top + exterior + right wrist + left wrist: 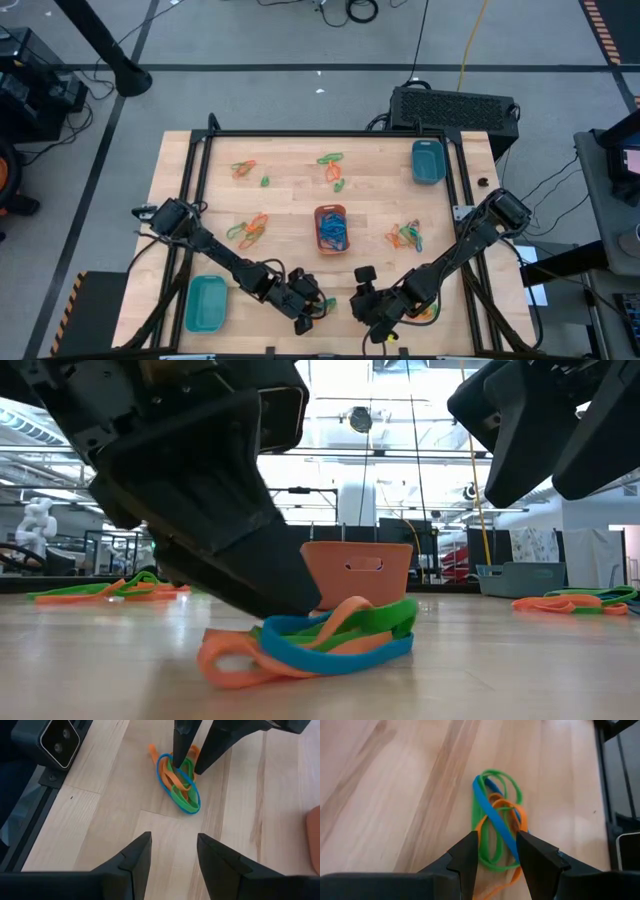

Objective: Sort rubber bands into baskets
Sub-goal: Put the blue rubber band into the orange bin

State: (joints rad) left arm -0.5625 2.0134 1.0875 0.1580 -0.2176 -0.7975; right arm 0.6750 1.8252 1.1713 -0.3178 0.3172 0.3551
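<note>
Fingers of the left gripper [496,852] are standing apart and reaching down over a tangle of rubber bands [498,827] at the near edge of the table [290,200], one dark tip on each side of the green, blue and orange loops; whether the tips are touching the wood or pressing any loop is hard to make out, since in the low view the gripper's bulk is hiding the back of the tangle. Nothing is being held between them. Just beside it, the right gripper [173,851] is hovering with its fingers likewise spread and empty, looking at the same tangle from the other side. Farther out, an orange basket [331,228] is sitting mid-table with blue bands inside, though its contents are too small to count. One teal basket [207,302] is lying near the left arm at the table's near left corner, and another teal basket [427,161] is lying at the far right. Other small clumps of bands [247,229] are lying scattered across the wood, their colours partly blurring together
</note>
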